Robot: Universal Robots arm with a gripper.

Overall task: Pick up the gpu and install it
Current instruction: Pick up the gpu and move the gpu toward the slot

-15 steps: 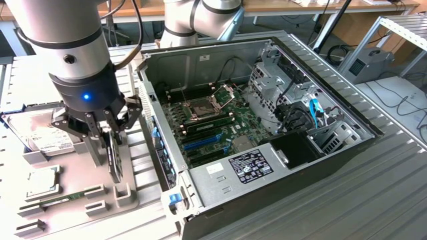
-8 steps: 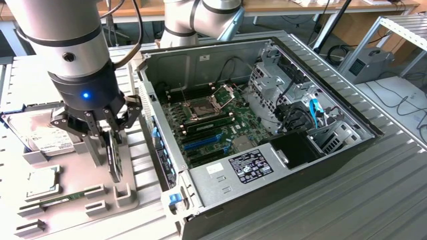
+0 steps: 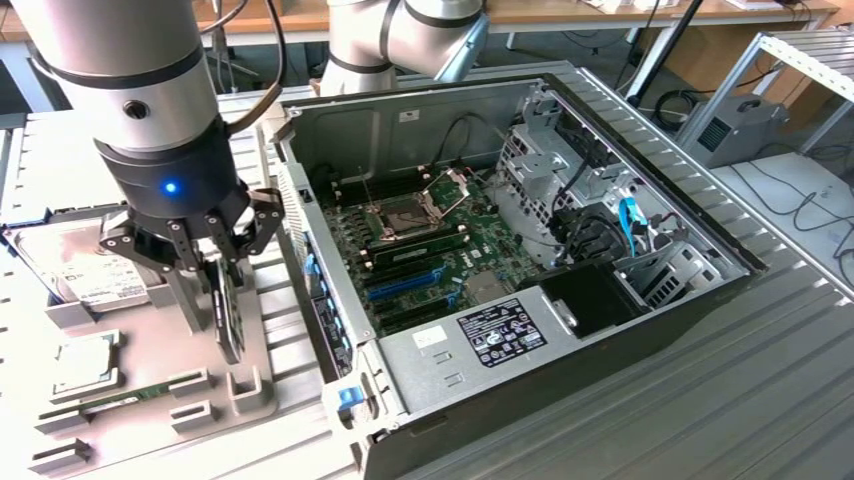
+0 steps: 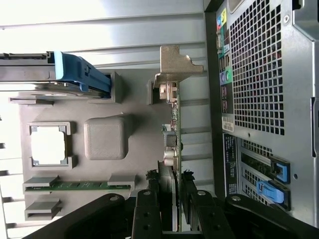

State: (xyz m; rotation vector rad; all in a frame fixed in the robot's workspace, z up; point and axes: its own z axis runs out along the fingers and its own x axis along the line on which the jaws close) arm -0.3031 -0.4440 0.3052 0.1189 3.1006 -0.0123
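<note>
One big computer case point(image 3: 387, 130) lies open on the table, with its green board point(image 3: 441, 240) showing inside. Next in size is the robot arm point(image 3: 134, 90), which hangs over a grey tray point(image 3: 154, 345) on the exterior view's left, just beside the case. A silver hard drive point(image 3: 94, 265) sits at the far end of that tray. The gripper point(image 3: 223, 310) reaches down at the tray's edge nearest the case. Its two fingers point(image 4: 149, 204) are closed partway, one on each flat side of the gpu point(image 3: 231, 340). The gpu is held thin edge down, with its metal end bracket point(image 4: 175, 64) away from the gripper. Its bottom edge seems to hang above the tray, but that part is hard to see. A square chip point(image 3: 83, 365) and a thin green memory stick point(image 3: 127, 395) lie near it on the tray.
</note>
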